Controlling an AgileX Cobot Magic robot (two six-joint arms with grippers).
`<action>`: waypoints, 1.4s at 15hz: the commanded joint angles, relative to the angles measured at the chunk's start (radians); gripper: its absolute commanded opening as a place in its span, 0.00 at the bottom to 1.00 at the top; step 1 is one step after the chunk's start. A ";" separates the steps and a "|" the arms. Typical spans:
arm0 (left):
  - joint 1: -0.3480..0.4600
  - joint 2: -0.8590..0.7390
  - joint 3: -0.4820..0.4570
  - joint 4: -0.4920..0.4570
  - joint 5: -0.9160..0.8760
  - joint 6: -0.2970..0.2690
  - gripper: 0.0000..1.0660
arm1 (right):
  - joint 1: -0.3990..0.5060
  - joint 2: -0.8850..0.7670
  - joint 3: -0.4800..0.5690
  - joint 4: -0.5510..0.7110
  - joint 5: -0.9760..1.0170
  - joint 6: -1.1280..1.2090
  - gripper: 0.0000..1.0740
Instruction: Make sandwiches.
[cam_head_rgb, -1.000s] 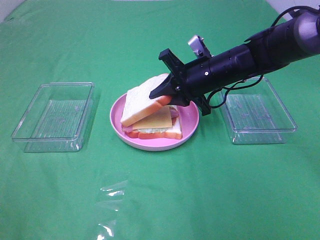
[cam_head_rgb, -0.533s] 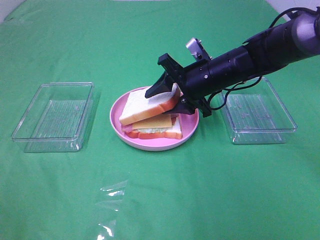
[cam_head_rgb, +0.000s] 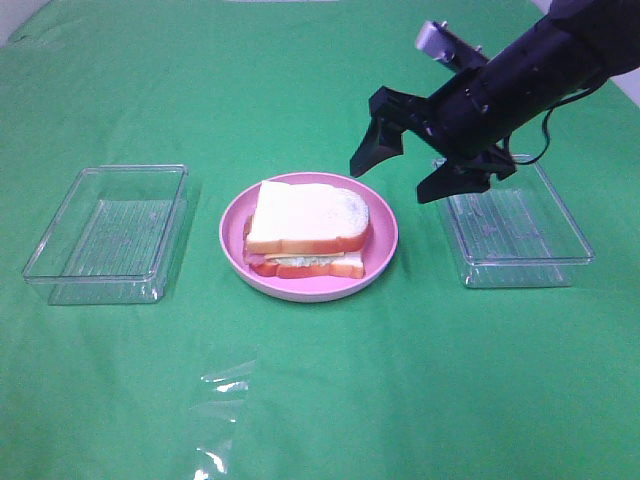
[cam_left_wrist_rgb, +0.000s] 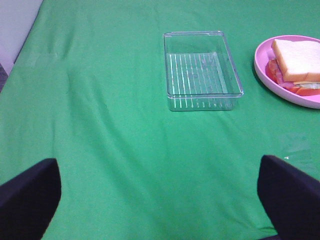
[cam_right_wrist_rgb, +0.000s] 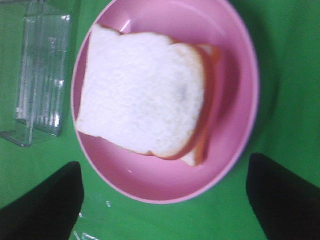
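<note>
Green cloth covers your whole table (cam_head_rgb: 320, 400), and the sandwich (cam_head_rgb: 305, 228) sits assembled on the round pink plate (cam_head_rgb: 385, 240) at its middle. Your right end effector (cam_head_rgb: 415, 170) hangs above and behind the plate's far right edge, jaws spread wide and holding nothing, clear of the bread. Your left end effector (cam_left_wrist_rgb: 160, 195) waits over bare cloth on the left side, jaws apart and empty too, well away from the plate.

From above, the top slice (cam_right_wrist_rgb: 142, 92) lies roughly square on the stack but sits a touch offset, with the lower slice's orange crust (cam_right_wrist_rgb: 212, 52) peeking out on one side. Lettuce and a red-brown layer show at the stack's front edge in the high view. To my eye the build is essentially done, so the step in hand is a clean retreat.

Lift the right arm straight up before you swing it sideways, so a finger does not catch the crust and slide the top slice off. If you want the slices flush, nudge the top one gently from its side with closed jaws; pressing down could tilt the stack.

Two clear plastic trays flank the plate, the left tray (cam_head_rgb: 60, 268) and the right tray (cam_head_rgb: 575, 235), both looking empty. Keep the right arm's cable away from the right tray's rim as you withdraw.
</note>
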 joint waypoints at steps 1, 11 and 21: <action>0.000 -0.018 0.003 -0.010 -0.002 -0.004 0.94 | -0.002 -0.099 -0.002 -0.200 0.006 0.143 0.80; 0.000 -0.018 0.003 -0.010 -0.002 -0.004 0.94 | -0.282 -0.257 -0.001 -0.628 0.295 0.300 0.79; 0.000 -0.018 0.003 -0.010 -0.002 -0.004 0.94 | -0.279 -0.642 0.328 -0.717 0.509 0.261 0.79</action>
